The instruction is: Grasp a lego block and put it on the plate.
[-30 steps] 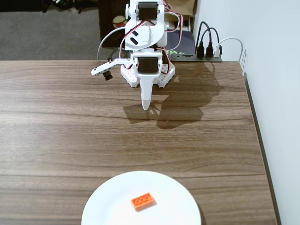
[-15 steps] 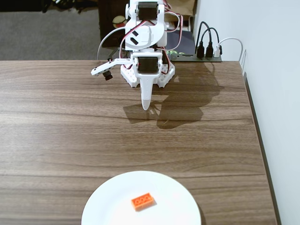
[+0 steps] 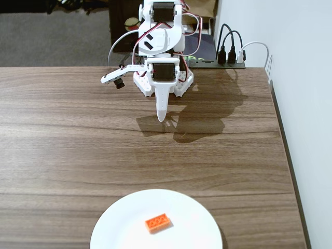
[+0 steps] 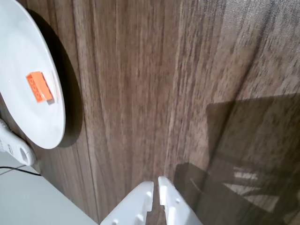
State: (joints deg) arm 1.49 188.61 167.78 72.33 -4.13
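One brick (image 3: 158, 222) lies flat on one plate (image 3: 119, 228), a little off the plate's middle, studs down. One gripper (image 3: 162, 117) hangs over the bare table (image 3: 67, 140), well apart from the plate, its fingers (image 4: 140, 199) nearly together and holding nothing.

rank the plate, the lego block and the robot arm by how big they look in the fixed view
1. plate, though cut off at the bottom edge
2. robot arm, close to the plate in apparent size, so this order is unsure
3. lego block, clearly smallest
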